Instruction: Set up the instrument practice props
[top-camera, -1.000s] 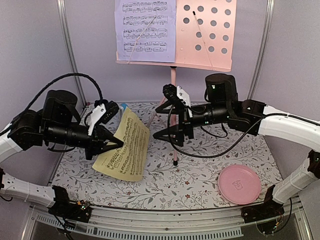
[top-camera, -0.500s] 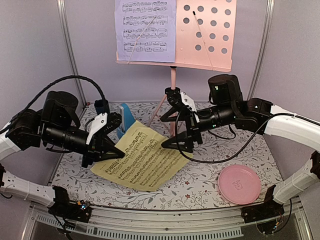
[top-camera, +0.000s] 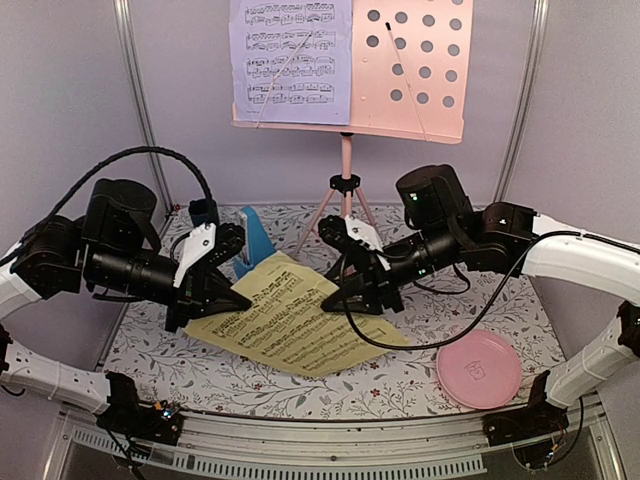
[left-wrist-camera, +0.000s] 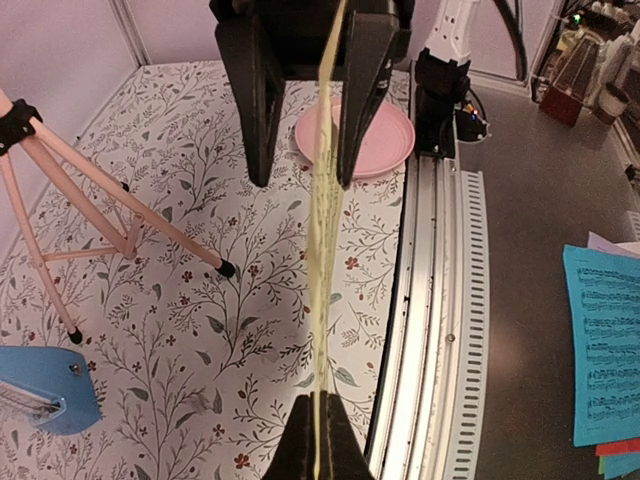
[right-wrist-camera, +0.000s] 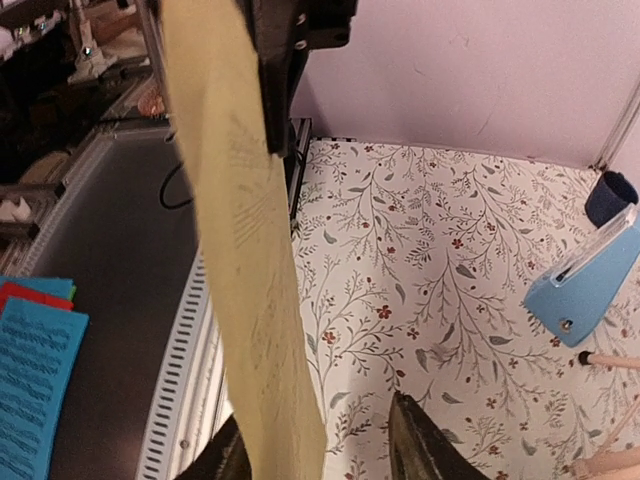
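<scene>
The yellow music sheet (top-camera: 290, 325) hangs steeply upright above the table between both arms. My left gripper (top-camera: 240, 300) is shut on its left edge; the left wrist view shows the sheet (left-wrist-camera: 325, 250) edge-on, pinched at my left gripper (left-wrist-camera: 320, 440). My right gripper (top-camera: 335, 298) straddles the sheet's far edge. Its jaws stand apart, and the sheet (right-wrist-camera: 245, 230) lies against one finger with a gap to the other. The pink music stand (top-camera: 410, 70) is at the back with the lavender sheet (top-camera: 290, 60) on its desk. The blue metronome (top-camera: 255, 235) stands behind the yellow sheet.
A round pink plate (top-camera: 478, 368) lies at the front right. A small dark blue cup (top-camera: 204, 212) stands at the back left beside the metronome. The stand's tripod legs (left-wrist-camera: 100, 200) spread over the flowered cloth. Off the table's front rail lie blue sheets (left-wrist-camera: 605, 340).
My right gripper has moved down to the sheet's free edge and its jaws have narrowed around it. The sheet has swung round to hang stretched between the grippers.
</scene>
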